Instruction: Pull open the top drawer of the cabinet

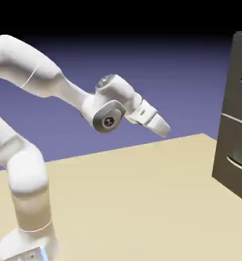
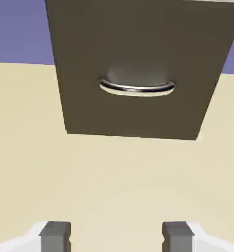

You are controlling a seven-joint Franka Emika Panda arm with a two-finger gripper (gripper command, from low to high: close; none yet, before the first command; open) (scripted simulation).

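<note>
While my side camera shows the gripper (image 1: 162,126) hanging over the table (image 1: 133,193), tilted down and well short of the cabinet (image 1: 235,117) ahead of it, my hand camera shows its fingers (image 2: 56,235) apart and empty, with one silver handle (image 2: 137,88) far ahead.

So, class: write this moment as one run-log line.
phase: approach | fingers: open, empty | cabinet: away from the fingers, untouched | drawers: all shut
</note>
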